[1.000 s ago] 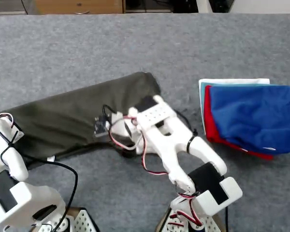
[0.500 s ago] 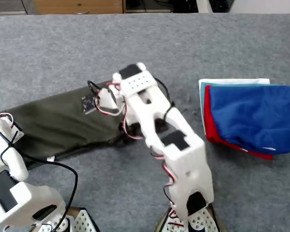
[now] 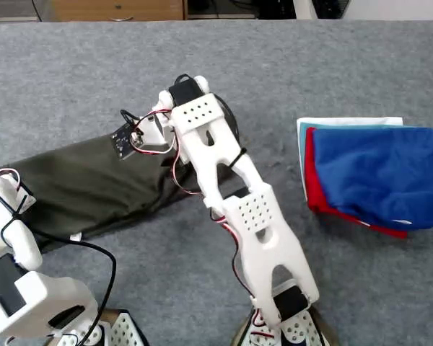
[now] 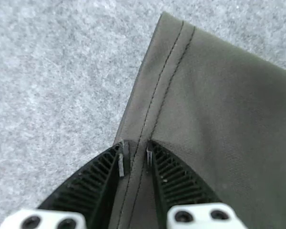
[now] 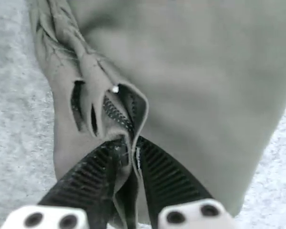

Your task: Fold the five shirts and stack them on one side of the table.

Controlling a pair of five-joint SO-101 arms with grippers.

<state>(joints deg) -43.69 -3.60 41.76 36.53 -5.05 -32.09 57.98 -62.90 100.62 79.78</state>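
Shirt [image 3: 94, 180] down on table [image 3: 310, 65], olive, stretched long, well apart from stack [image 3: 375, 173]. Pinned at both ends, by the look of it. End nearer stack: right gripper [image 5: 131, 148], jaws closed tight on a bunched, ragged fold of cloth. End farthest from stack: left gripper [image 4: 135, 155], jaws nipped onto the stitched hem, right by the corner.

Looks risky from here. Could slip off that hem: thin bite, barely past the edge, easily lost under a pull toward stack. Could also haul a crumpled wad rather than a clean edge on the right side, and end in a lumpy fold. Might drag the whole shirt across table rather than fold it, given uneven lift at the two ends.

Now the views. From high up: full lie of shirt and stack, plus right arm [image 3: 224, 180] stretched out over the end nearer stack, yet no sight of either grip. Takes the wrist views to settle those: hem and double stitching on the left, creases and doubled layers on the right.
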